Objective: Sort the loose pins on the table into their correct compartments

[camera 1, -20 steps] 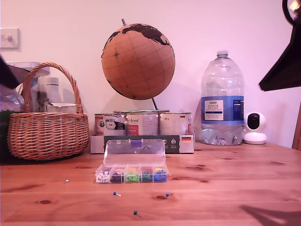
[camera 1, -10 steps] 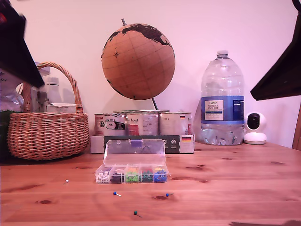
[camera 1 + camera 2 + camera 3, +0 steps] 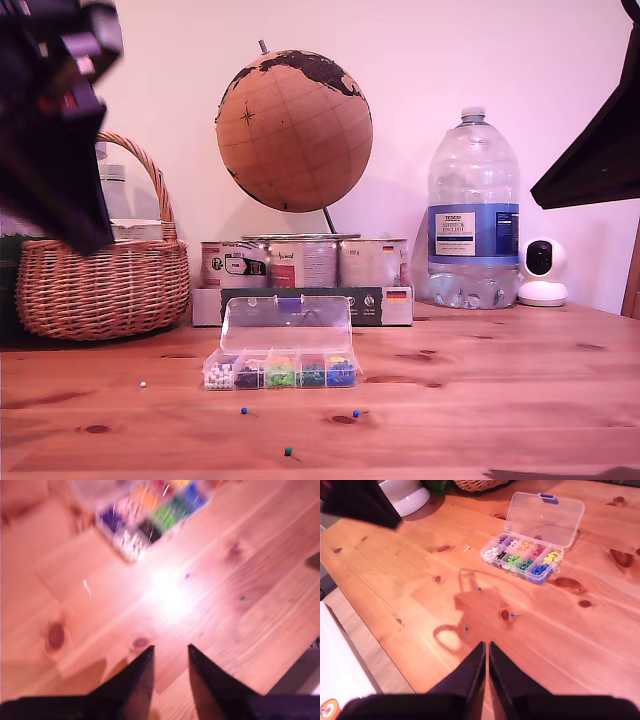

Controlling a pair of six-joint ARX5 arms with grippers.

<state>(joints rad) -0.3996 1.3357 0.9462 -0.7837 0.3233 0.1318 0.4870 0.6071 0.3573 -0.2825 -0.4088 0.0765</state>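
On the table (image 3: 500,400) stands a clear plastic box (image 3: 280,368) with its lid open, its compartments (image 3: 522,556) filled with pins sorted by colour. The loose pins lie in front of it: a white pin (image 3: 143,383), one blue pin (image 3: 243,410), another blue pin (image 3: 355,412) and a dark green pin (image 3: 288,452). The second wrist view shows the white pin (image 3: 467,548), both blue pins (image 3: 479,588) (image 3: 512,614) and the green pin (image 3: 465,629). My first gripper (image 3: 170,647) is open and empty, high above the wood. My second gripper (image 3: 486,642) is shut and empty, also high.
A dark blurred arm (image 3: 55,120) hangs at the exterior view's upper left before a wicker basket (image 3: 100,280). Another arm (image 3: 595,150) is at the upper right. Behind the box stand a cork globe (image 3: 293,130), tins (image 3: 300,262), a water bottle (image 3: 472,215) and a white camera (image 3: 542,272).
The arm at the exterior view's left has swung in and down, now large and blurred. The arm at the right shifted slightly lower a second ago, then held still. The pins have not moved.
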